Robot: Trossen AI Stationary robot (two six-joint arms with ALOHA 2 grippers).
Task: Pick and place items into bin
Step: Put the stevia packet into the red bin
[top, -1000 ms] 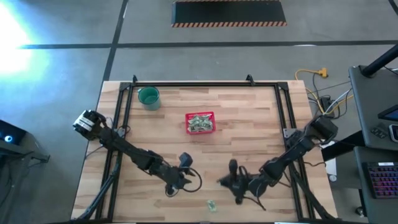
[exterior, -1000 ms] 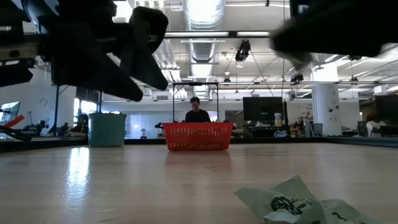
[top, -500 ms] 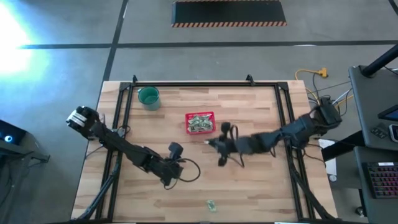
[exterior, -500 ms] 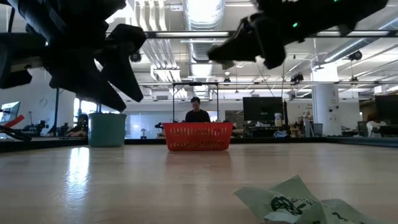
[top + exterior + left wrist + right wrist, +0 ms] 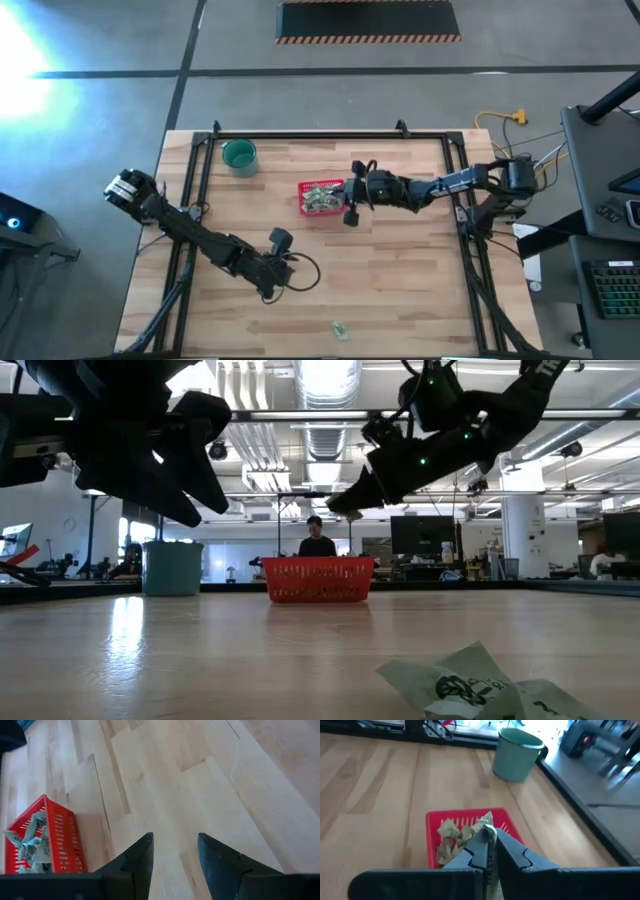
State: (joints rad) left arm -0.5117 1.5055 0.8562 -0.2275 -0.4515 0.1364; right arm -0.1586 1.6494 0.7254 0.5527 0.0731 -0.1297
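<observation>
The right gripper [image 5: 490,851] has its jaws closed on one pale green-and-white packet [image 5: 491,836], which is pinched flat between the fingers, with its top edge sticking out past the tips. It is held this way, I think, so that the thin wrapper does not slip during the carry. Just ahead of the jaws and lower stands the red basket [image 5: 432,822], already with a heap of packets [image 5: 454,836] inside. In the high view this gripper [image 5: 352,203] reaches over the basket's [image 5: 320,184] edge, above the opening, so the release probably comes next. Beyond the basket from these jaws stands the teal cup [image 5: 518,754], which is not part of the job.

The left gripper [image 5: 174,851] waits with its jaws parted and nothing between them, only bare wood ahead; the basket [image 5: 60,845] is off to one side of it. One more packet [image 5: 341,328] lies alone at the near table edge, well apart from both grippers, so the task is not finished.
</observation>
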